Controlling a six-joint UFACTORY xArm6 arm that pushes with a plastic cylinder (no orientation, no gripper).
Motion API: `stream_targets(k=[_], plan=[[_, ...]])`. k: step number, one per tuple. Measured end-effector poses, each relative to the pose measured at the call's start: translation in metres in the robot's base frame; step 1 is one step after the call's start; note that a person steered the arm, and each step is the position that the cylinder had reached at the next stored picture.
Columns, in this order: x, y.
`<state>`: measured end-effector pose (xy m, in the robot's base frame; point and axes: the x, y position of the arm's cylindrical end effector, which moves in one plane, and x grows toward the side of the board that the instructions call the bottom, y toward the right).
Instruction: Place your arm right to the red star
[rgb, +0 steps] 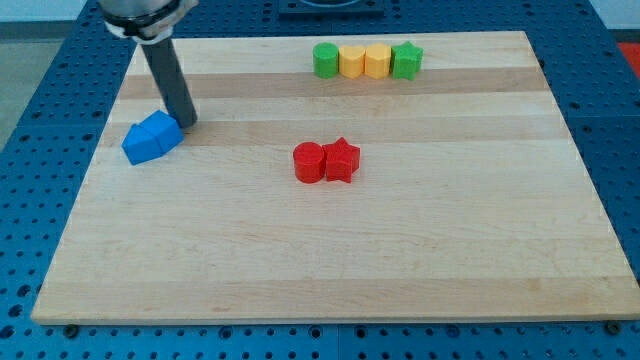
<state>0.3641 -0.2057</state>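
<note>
the red star (343, 158) lies mid-bench (330, 270), touching a red cylinder (309, 161) on the view's left. my tip (187, 124), grasping nothing, touches the blue blocks (151, 137), well apart at the view's left.

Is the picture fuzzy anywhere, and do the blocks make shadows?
In the camera view, the wooden board is evenly lit with no strong glare; the red star and red cylinder look sharp and cast only small soft shadows; my tip sits by the blue blocks, far off to the view's left of the star; the arm's top is cut off at the view's top edge.
</note>
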Motion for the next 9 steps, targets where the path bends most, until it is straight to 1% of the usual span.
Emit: stream_targets(k=[1, 2, 3, 4, 6, 7, 8, 9], plan=[[0.0, -0.008], [-0.002, 0.023], [0.0, 0.07], [0.023, 0.075], [0.109, 0.056], [0.138, 0.111], [0.136, 0.196], [0.112, 0.268]])
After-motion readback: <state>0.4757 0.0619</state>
